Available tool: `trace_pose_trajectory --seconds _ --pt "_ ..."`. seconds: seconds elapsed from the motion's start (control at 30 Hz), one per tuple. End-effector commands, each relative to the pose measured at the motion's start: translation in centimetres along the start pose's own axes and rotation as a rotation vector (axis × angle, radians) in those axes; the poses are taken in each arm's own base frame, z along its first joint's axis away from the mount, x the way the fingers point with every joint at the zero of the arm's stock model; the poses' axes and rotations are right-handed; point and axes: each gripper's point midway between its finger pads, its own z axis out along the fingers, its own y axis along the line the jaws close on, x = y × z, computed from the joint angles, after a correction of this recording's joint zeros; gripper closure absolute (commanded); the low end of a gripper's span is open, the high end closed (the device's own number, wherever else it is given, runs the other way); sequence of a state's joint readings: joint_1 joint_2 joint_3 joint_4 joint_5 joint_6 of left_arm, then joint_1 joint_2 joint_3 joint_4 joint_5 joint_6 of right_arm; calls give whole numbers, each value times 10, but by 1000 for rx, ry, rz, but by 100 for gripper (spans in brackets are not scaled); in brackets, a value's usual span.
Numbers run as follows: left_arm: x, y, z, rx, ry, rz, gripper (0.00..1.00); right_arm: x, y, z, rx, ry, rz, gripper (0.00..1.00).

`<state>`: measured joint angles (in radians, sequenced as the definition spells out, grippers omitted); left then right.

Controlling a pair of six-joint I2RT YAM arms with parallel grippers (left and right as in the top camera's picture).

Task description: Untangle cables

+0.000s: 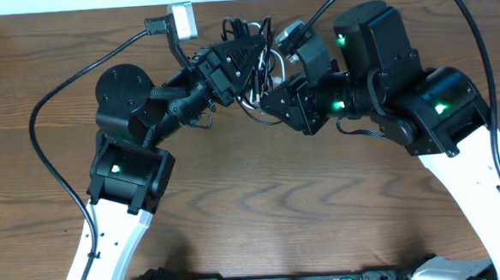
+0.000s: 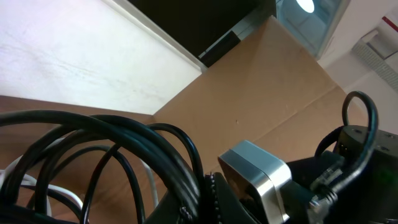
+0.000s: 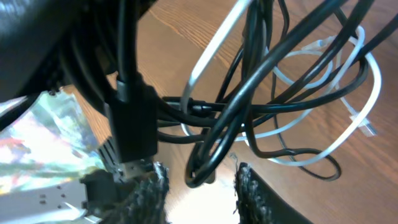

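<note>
The cables [image 1: 258, 45] hang in a tangled bunch of thin black cords and one white cord [image 1: 274, 67] high above the table's far middle. My left gripper [image 1: 244, 59] reaches into the bunch from the left. In the left wrist view it [image 2: 202, 202] is shut on a bundle of black cables [image 2: 155, 149]. My right gripper [image 1: 269, 87] comes in from the right, just below the bunch. Its fingertips [image 3: 149, 193] stand apart, with a loop of black cable [image 3: 208, 165] hanging between them, not pinched. A black plug [image 3: 134, 134] hangs by the left finger. The white cable [image 3: 373, 81] loops in the air above the wood.
Thick black arm cables [image 1: 59, 98] arc over the table's left and right sides. A silver wrist camera [image 2: 255, 177] sits close beside the left fingers. A white wall [image 2: 280, 93] stands behind the table's far edge. Bare wood [image 1: 261, 191] fills the near half.
</note>
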<state>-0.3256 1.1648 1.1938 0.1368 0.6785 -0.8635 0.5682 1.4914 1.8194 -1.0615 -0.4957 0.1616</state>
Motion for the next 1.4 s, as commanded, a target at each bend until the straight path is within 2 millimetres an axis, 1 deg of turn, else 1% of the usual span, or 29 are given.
trace_pose_trajectory --seconds 0.0,0.07,0.17,0.27,0.37,0.4,0.47,0.53,0.6,0.63,0.67,0.7,0.8,1.0,1.17,1.27,1.37 --pt "-9 -21 -4 42 -20 46 91 -4 -1 0 19 -9 -18 64" --pt "-9 -21 -4 42 -20 46 91 -6 0 0 19 -15 -21 65" --pt "-9 -21 -4 42 -20 46 91 -9 0 0 17 -27 -28 63" --pt "-11 -20 -4 35 -30 43 92 -20 -1 0 31 -72 -49 62" --pt "-12 -18 -2 21 -46 29 92 -24 0 0 29 -87 -57 62" --pt "-13 -18 -2 16 -54 25 92 -24 -1 0 30 -88 -58 63" --pt "-14 -18 -1 7 -67 22 92 -24 -2 0 37 -87 -56 69" --pt "-14 -17 1 -1 -81 14 92 -24 -2 0 39 -87 -56 69" --pt "-15 -17 2 -9 -94 3 92 -24 -2 0 39 -87 -56 73" --pt "-15 -17 2 -11 -98 -1 92 -24 -2 0 39 -87 -56 78" --pt "-15 -17 2 -13 -102 -2 91 -23 -2 0 40 -86 -55 89" --pt "-16 -17 2 -15 -104 -2 91 -23 -2 0 40 -85 -55 95" --pt "-17 -18 2 -12 -107 0 92 -22 -4 0 51 -83 -53 97" --pt "-21 -17 -1 -13 -121 7 91 -20 -22 -2 147 -78 -43 99" --pt "-30 -18 -9 -19 -149 18 91 -22 -36 -6 207 -84 -45 98" --pt "-33 -14 -15 -39 -157 19 91 -23 -43 -9 228 -89 -46 98" --pt "-37 -8 -22 -64 -163 23 91 -23 -58 -16 280 -91 -29 98"
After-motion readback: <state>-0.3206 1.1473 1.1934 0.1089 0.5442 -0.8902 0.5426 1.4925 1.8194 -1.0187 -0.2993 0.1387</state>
